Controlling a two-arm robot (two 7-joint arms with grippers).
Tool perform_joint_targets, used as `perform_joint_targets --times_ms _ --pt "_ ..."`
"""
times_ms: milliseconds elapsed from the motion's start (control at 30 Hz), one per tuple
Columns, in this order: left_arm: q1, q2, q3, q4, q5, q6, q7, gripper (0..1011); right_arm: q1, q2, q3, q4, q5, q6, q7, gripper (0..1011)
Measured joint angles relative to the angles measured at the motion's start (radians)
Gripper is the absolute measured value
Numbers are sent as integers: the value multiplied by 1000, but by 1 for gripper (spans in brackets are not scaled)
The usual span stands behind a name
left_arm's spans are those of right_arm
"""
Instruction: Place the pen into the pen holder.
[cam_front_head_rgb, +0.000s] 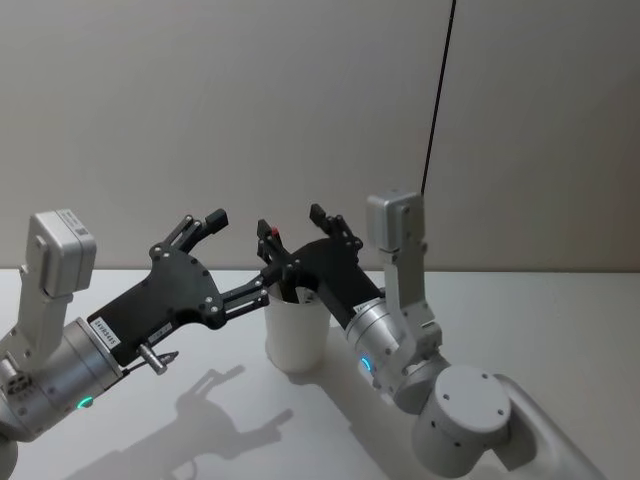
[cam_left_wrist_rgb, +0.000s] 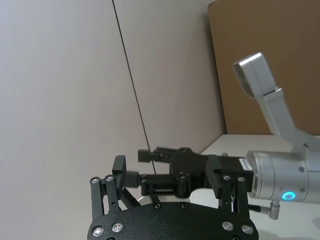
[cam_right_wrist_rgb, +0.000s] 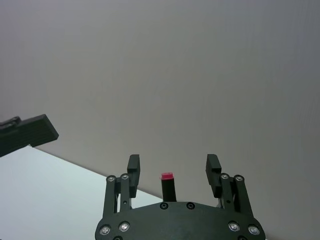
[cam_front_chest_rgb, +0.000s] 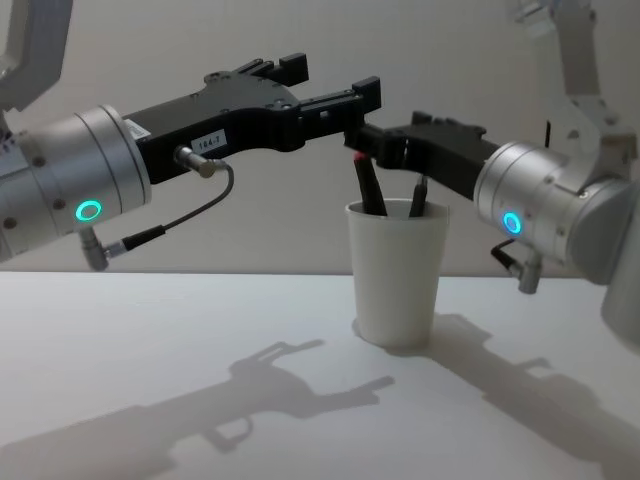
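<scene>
Pen (cam_front_chest_rgb: 366, 185): stood in the pen holder (cam_front_chest_rgb: 396, 275), frame centre.
Right gripper (cam_right_wrist_rgb: 173, 167): spread around the pen top.
Left gripper (cam_front_head_rgb: 200, 240): spread, idle.
Risk: a careless withdrawal could snag the pen and tip the cup.

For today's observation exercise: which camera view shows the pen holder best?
The chest view: the pen holder stands whole, side-on, two pens leaning inside. The head view shows its lower body, rim hidden behind the grippers. The wrist views look over it.

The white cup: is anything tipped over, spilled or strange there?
Nothing stands out. The pen holder stands upright on the table with pens inside, leaning on its rim; the left gripper and right gripper are open above it.
</scene>
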Motion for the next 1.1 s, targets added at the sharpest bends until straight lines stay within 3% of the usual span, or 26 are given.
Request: perform_joint_targets --times_ms 267,567,833,1100 --pt "0 0 0 0 0 0 0 1002 -55 44 36 -119 17 7 12 998" --pt "0 0 0 0 0 0 0 1003 -123 95 84 -258 49 24 25 1001" --pt "4 1 1 -3 4 3 12 1003 -134 100 88 -267 51 27 25 1001" --pt "30 11 12 -31 32 37 93 1003 -190 120 108 -305 45 46 15 1001"
